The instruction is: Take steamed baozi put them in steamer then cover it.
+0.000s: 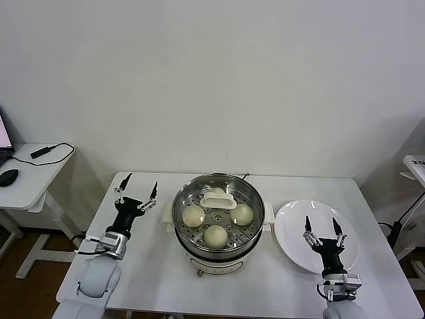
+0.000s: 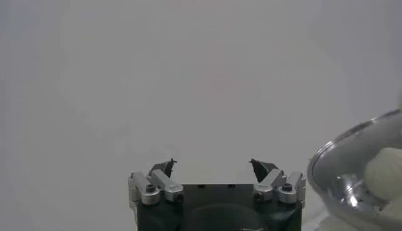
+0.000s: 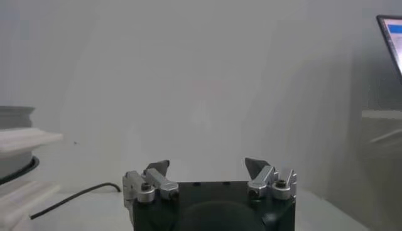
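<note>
The steamer [image 1: 182, 201] stands in the middle of the table with the clear glass cover on it; its cream handle [image 1: 218, 200] sits on top. Through the glass I see baozi: one at the left [image 1: 193, 214], one at the front [image 1: 216, 236], one at the right [image 1: 242, 214], and one partly hidden behind the handle. My left gripper [image 1: 138, 187] is open and empty, left of the steamer. My right gripper [image 1: 323, 228] is open and empty over the white plate [image 1: 292, 232]. The steamer's edge shows in the left wrist view [image 2: 352, 182].
The white plate lies right of the steamer, with no food on it. A side desk [image 1: 26, 176] with a mouse and cable stands at the far left. A wall rises behind the table. A cable [image 3: 69, 196] runs behind the steamer.
</note>
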`<state>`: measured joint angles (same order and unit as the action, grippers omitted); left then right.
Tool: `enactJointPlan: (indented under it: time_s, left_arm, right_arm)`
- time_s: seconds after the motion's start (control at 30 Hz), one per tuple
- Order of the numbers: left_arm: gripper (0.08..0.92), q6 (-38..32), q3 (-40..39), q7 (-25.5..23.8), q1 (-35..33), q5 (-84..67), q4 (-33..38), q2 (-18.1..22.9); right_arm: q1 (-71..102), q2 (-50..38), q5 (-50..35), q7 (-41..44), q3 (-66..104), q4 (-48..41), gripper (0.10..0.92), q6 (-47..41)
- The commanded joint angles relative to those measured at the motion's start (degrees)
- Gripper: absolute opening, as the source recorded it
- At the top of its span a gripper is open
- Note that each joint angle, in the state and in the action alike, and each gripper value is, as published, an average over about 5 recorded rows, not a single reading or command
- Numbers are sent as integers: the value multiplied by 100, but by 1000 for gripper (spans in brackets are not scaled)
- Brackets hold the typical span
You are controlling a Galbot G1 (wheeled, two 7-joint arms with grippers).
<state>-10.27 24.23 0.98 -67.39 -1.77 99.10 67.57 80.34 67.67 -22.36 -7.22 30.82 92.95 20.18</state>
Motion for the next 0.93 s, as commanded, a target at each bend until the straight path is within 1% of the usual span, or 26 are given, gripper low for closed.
enactJointPlan:
  time_s: [0.03,0.37,0.93]
  left_arm:
    - [823,-621,274,-70,-262,-598,-295,41]
    - [823,-620,352,-159,-565,-490,-282,35]
    - [823,-638,302,-165,-691,-394,-224,83]
  right_arm:
    - [109,-2,-189,112,33,28,823,21]
    - [95,7,-197,64,125,45,823,-55]
    - [34,35,-171,72,115,-1,823,-77]
